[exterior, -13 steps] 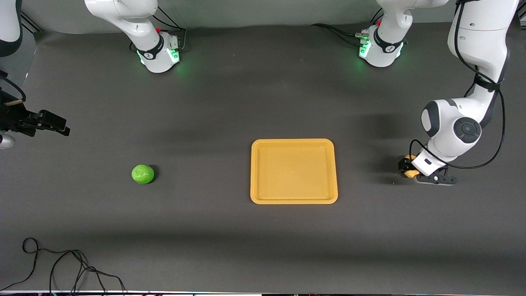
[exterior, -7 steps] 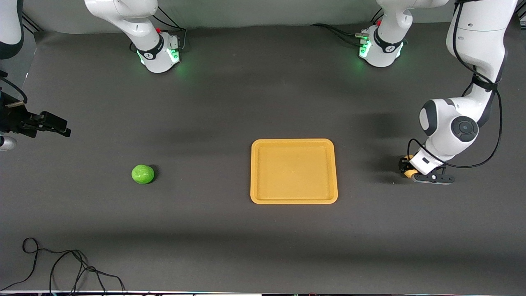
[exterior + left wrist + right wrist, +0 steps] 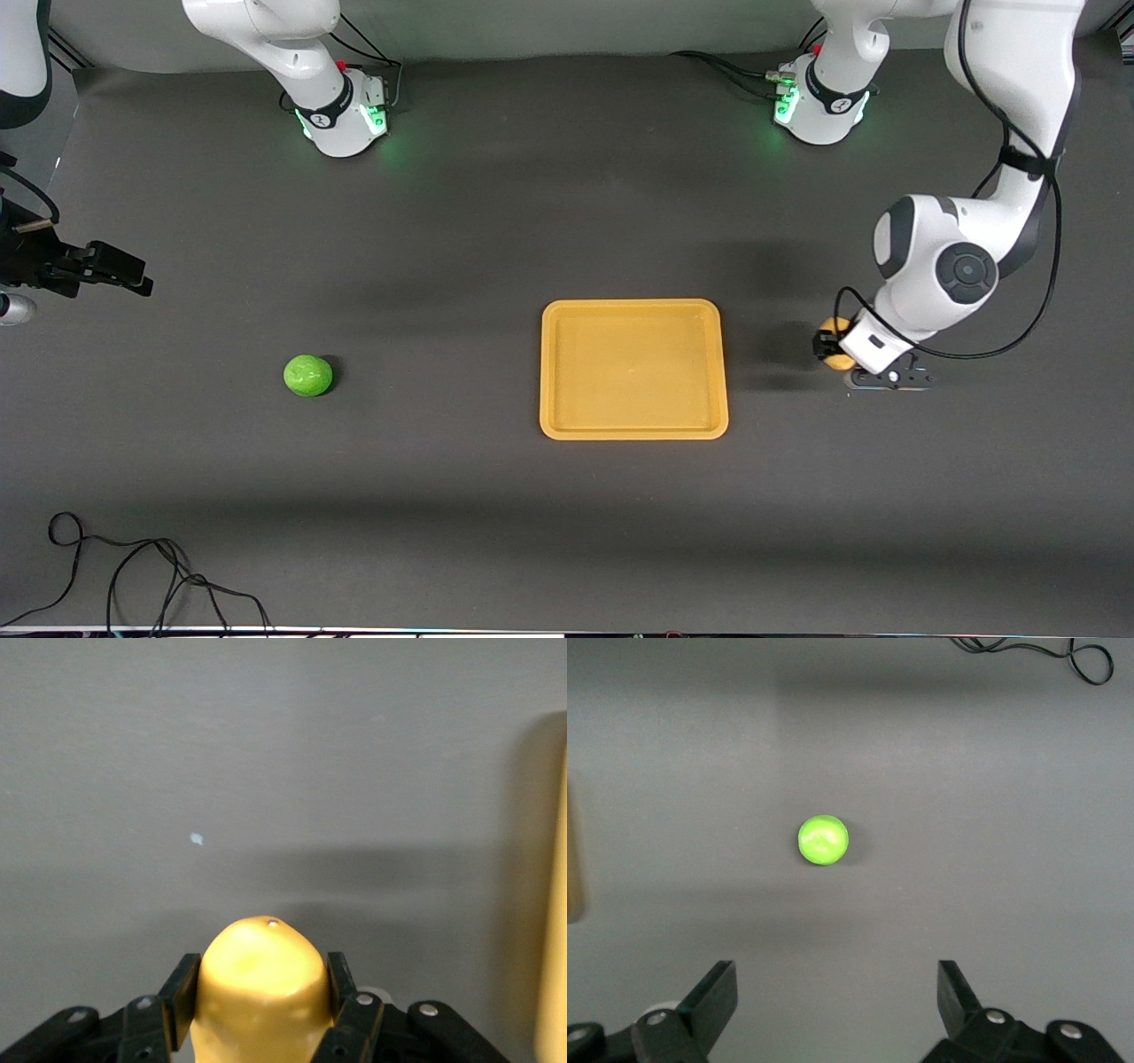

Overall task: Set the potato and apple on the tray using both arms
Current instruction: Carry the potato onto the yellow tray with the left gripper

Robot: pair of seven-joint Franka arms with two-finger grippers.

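Left pincer (image 3: 831,347) carried clamped potato (image 3: 835,350) toward tray (image 3: 633,431); right pincer (image 3: 833,1010) spread wide.

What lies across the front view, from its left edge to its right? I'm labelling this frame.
Right gripper → apple → tray → potato, held in the left gripper.

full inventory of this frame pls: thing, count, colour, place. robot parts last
tray: 1, yellow-orange, mid-table, nothing on it
apple: 1, bright green, on the table toward the right arm's end
potato: 1, yellow-tan, in the left gripper, beside the tray toward the left arm's end
cable: 1, black, looped on the table at the edge nearest the front camera
left gripper: 1, black, shut on the potato, over bare table
right gripper: 1, black, open, waiting over the right arm's end of the table
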